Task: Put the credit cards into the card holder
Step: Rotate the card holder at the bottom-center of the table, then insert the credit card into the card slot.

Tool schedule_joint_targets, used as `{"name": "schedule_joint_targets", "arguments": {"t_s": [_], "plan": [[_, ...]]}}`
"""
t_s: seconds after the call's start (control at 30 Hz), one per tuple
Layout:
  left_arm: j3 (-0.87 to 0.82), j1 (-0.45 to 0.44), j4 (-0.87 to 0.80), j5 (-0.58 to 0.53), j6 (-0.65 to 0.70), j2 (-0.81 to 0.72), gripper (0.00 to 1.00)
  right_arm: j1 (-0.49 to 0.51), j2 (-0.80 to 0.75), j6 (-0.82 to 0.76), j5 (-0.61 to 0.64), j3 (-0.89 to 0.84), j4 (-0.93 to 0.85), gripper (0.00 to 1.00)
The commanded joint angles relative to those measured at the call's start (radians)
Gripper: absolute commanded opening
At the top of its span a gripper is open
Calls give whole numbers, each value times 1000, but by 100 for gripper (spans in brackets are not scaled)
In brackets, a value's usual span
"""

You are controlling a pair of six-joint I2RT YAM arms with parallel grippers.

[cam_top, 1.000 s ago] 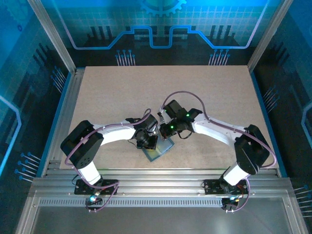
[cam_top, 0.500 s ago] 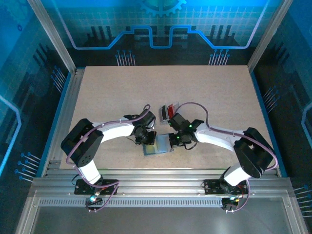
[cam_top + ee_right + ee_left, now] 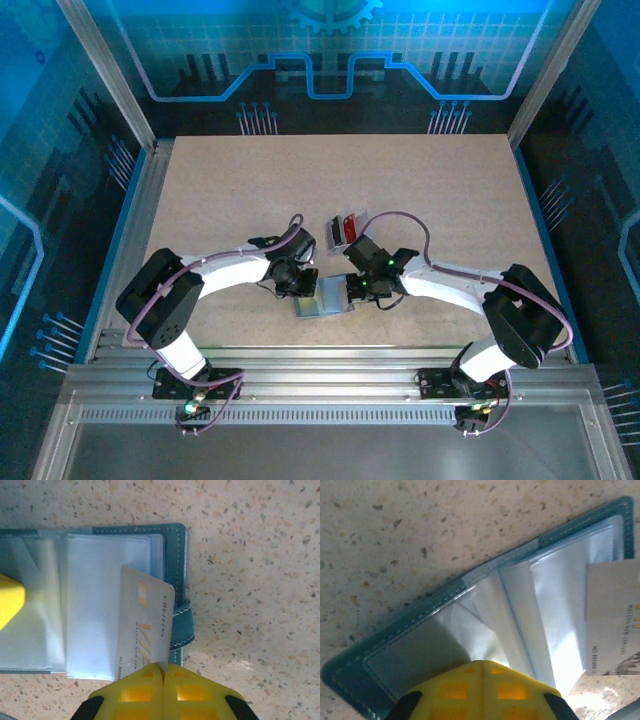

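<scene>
My left gripper (image 3: 481,675) is fully closed. Its yellow fingertips are pressed together with nothing between them, and the tip sits on the clear sleeves (image 3: 485,610) on the left half of the card holder (image 3: 322,302). My right gripper (image 3: 162,672) is clamped tight too, but on something: it pinches the near edge of the silver-grey card (image 3: 145,625), close to its right corner. The card runs from my fingers toward 12 o'clock, and its far end lies over the right-hand sleeve of the holder. I cannot tell whether that edge has gone under the plastic or only rests on top. The card holder lies open and flat on the speckled table (image 3: 250,190), teal outside with pale plastic pockets inside. In my right wrist view its tab clasp (image 3: 182,625) sticks out at 3 o'clock, just beside the card. Seen from above, the holder sits toward 6 o'clock of the table's middle, near the front edge. My left gripper is at its 10 o'clock and my right at its 2 o'clock, the two heads close together over it. The other cards (image 3: 347,228), one red with a greyish one beside it, lie at 12 o'clock from my right gripper, apart from the holder.
</scene>
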Motion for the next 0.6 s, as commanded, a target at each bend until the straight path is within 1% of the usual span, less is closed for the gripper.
{"name": "schedule_joint_targets", "arguments": {"t_s": [0.0, 0.2, 0.4, 0.57], "plan": [[-36, 10, 3, -7, -22, -2, 3, 8, -12, -21, 48, 14, -67, 0], [-74, 10, 19, -10, -23, -3, 2, 7, -26, -60, -12, 70, -36, 0], [-98, 10, 37, -3, -25, -5, 2, 5, -26, -77, -99, 73, 72, 0], [-111, 11, 41, 0, -21, -15, 2, -14, -3, -74, -187, 57, 171, 0]]}}
